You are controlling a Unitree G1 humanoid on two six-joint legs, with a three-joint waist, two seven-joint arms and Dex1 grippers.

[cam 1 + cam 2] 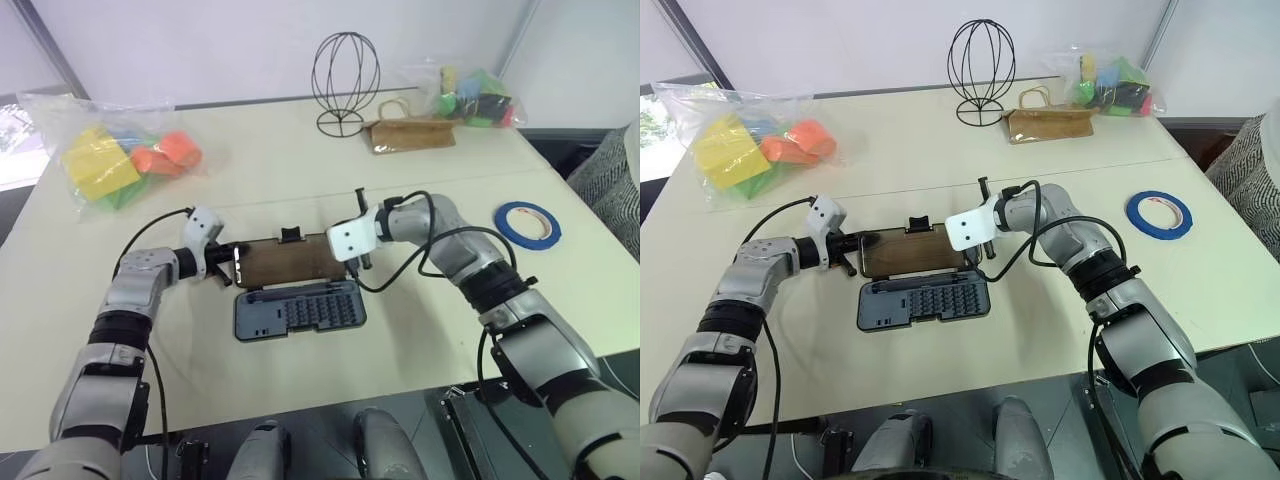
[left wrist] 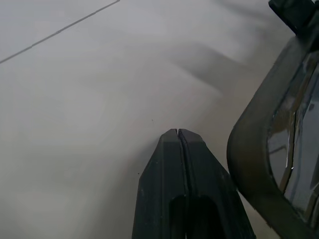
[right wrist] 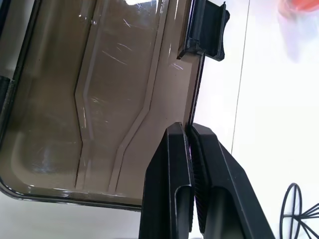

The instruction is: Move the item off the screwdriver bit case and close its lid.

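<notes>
Lid (image 1: 912, 252): dark brown translucent half of the screwdriver bit case (image 1: 923, 300), raised part-way from the table (image 1: 1060, 330) on its hinge, its latch tab (image 1: 920, 224) on the far edge; likely light, thin and stiff, smooth enough to slip.
Hold on lid: right gripper (image 3: 190, 130) has its fingers pressed together, and in the right wrist view the tips sit at the lid's far edge beside the tab; whether the rim is pinched between them I cannot tell.
Best hold: by my judgement, the far rim near the tab, pushing it over towards the tray.
Tray: grey-blue half with rows of small bits, lying flat on the near side of the lid; probably light enough to skid when the lid is pressed.
Left gripper (image 2: 178, 132): fingers together, nothing between them, just beside the lid's left corner.
Blue tape (image 1: 1159, 213): already off the case, flat on the table well to the right; a light ring.
Open room: bare table lies all round the case.
Edges: table's near edge is not far beyond the tray.
Clutter: wire sphere stand (image 1: 982, 70), brown paper bag (image 1: 1048, 124) and two bags of coloured blocks (image 1: 745, 145) stand well apart at the back.
</notes>
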